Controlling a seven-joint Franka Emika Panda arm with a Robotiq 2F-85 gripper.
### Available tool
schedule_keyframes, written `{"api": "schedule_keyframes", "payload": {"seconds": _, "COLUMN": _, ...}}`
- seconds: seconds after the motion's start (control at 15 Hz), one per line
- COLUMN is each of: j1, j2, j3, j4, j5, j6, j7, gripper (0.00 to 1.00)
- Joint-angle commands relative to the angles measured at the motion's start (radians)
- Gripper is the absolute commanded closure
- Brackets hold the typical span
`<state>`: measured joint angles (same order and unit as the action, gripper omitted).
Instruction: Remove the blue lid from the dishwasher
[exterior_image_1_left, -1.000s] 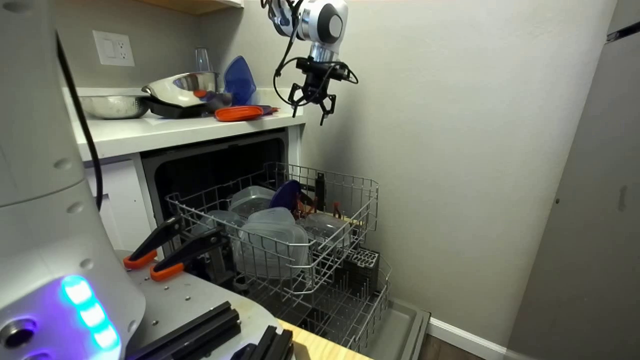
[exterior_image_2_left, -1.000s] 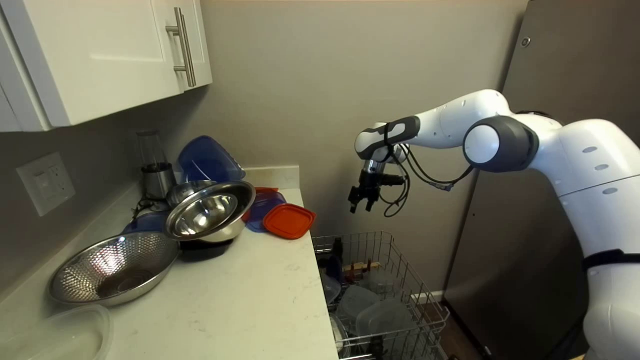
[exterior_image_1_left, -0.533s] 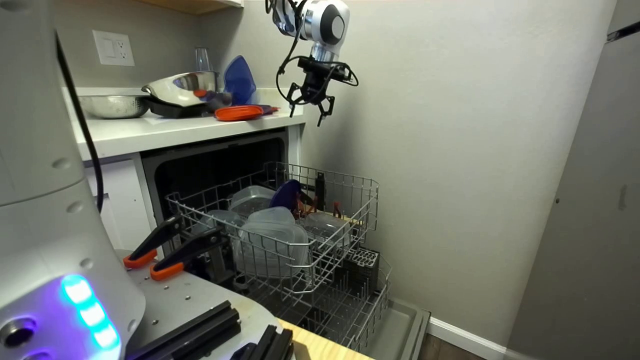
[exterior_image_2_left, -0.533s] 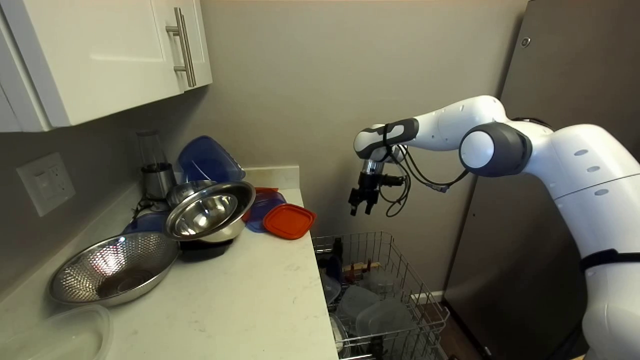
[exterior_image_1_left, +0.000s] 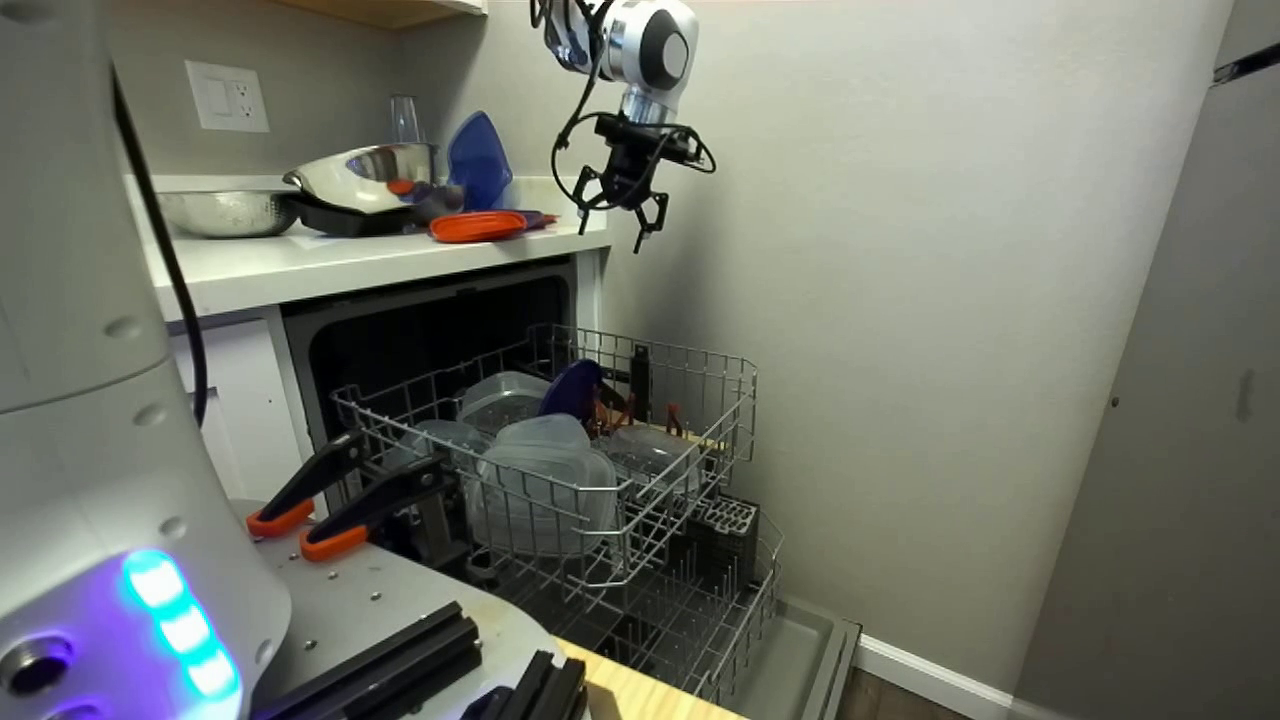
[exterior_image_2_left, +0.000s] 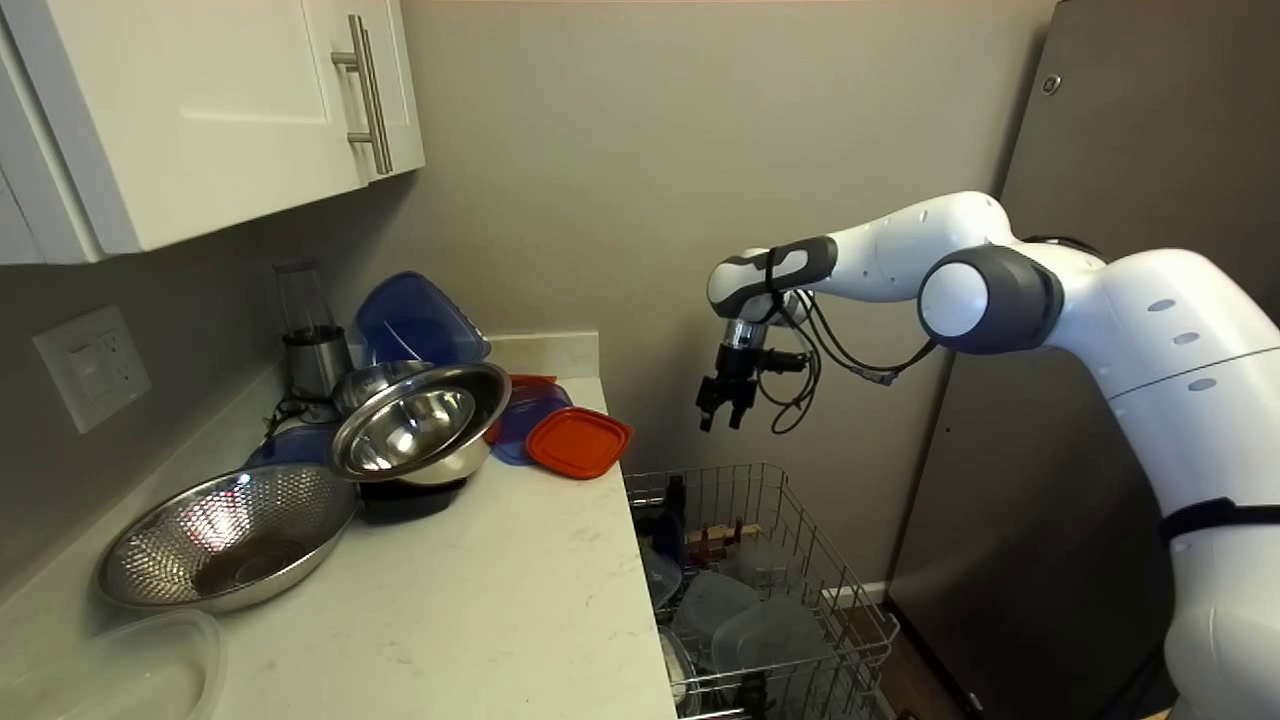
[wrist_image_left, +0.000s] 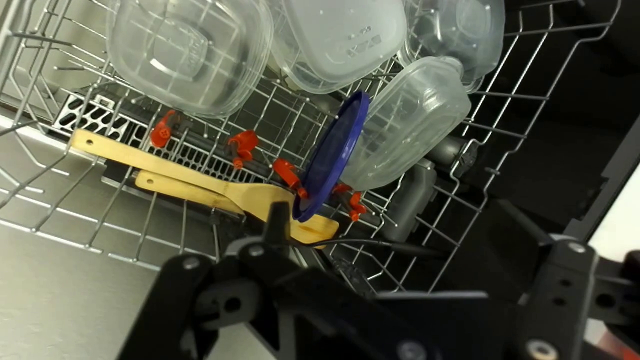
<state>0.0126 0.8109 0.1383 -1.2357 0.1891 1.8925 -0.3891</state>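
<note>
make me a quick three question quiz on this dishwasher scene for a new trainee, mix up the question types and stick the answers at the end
1. Multiple choice: in the wire rack, the dark blue lid is (a) lying flat, (b) tilted up, (c) held in a grip.

2. True or false: the end effector hangs open above the wire rack.

3. Count: how many black clamps with orange ends show in an exterior view?

Key: 1 b; 2 true; 3 two.
</note>
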Motion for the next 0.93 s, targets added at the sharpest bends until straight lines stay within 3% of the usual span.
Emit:
{"api": "schedule_keyframes", "payload": {"seconds": 0.0, "j1": 0.004, "j2": 0.082, "j3": 0.017, "j4": 0.095, "j5": -0.005, "j6": -0.03, "j7": 0.016, "gripper": 0.0}}
{"api": "schedule_keyframes", "payload": {"seconds": 0.53, "j1": 0.012, "j2": 0.322, "j3": 0.061, "j4": 0.339, "j5": 0.038, "j6": -0.026, "j7": 0.064, "gripper": 0.0}}
{"api": "schedule_keyframes", "payload": {"seconds": 0.87, "j1": 0.051, "j2": 0.475, "j3": 0.095, "j4": 0.477, "j5": 0.063, "j6": -0.086, "j7": 0.149, "gripper": 0.0}}
